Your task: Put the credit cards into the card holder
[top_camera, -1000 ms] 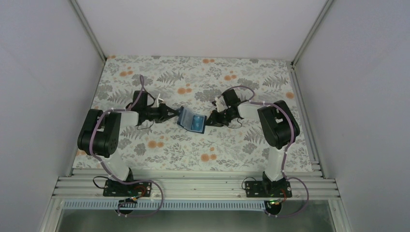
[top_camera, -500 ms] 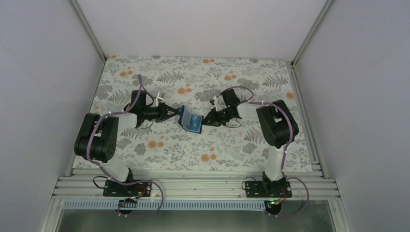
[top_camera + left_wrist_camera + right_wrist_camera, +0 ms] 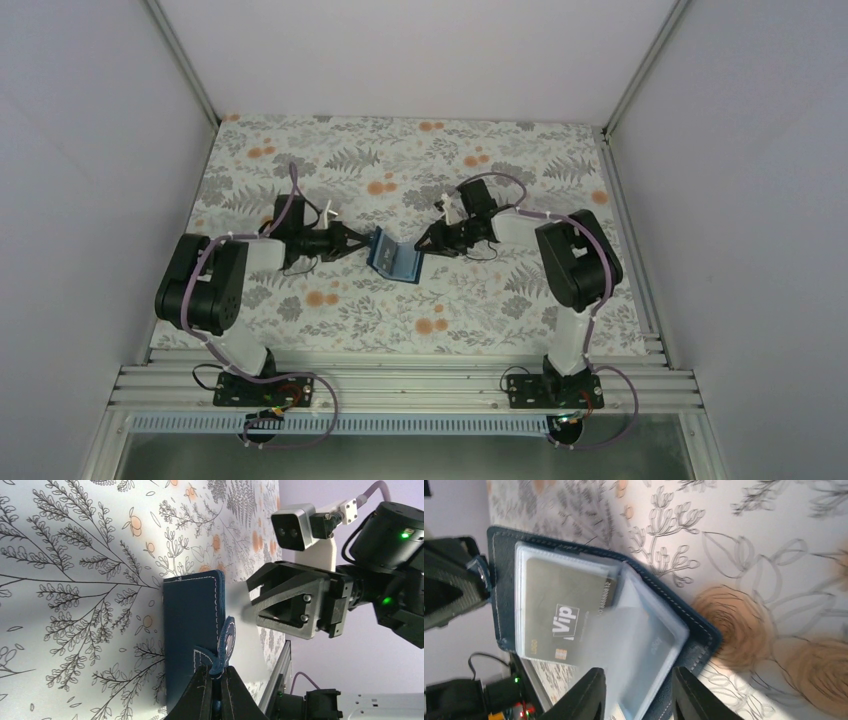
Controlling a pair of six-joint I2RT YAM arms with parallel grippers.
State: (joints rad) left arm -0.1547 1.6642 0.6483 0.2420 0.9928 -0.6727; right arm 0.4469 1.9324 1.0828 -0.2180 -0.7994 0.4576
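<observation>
The navy card holder [image 3: 393,255] stands partly folded in a V in mid-table. My left gripper [image 3: 220,676] is shut on its small blue strap tab [image 3: 225,645], and the holder's navy cover [image 3: 192,625] lies in front of it. My right gripper [image 3: 639,687] is open just in front of the holder's inside [image 3: 504,605]. Clear sleeves fan out there, and one blurred sleeve [image 3: 634,635] lies between the fingers. A grey card with a white "Vip" mark [image 3: 566,615] sits in a sleeve. The other cards cannot be made out.
The floral table cloth [image 3: 480,300] lies inside white walls with an aluminium rail [image 3: 400,385] at the near edge. The two grippers face each other closely across the holder; the right gripper [image 3: 290,605] shows in the left wrist view.
The holder still stands folded in a V, with its light inside showing. The right gripper has pulled back a little toward the far side. The left gripper keeps its hold.
</observation>
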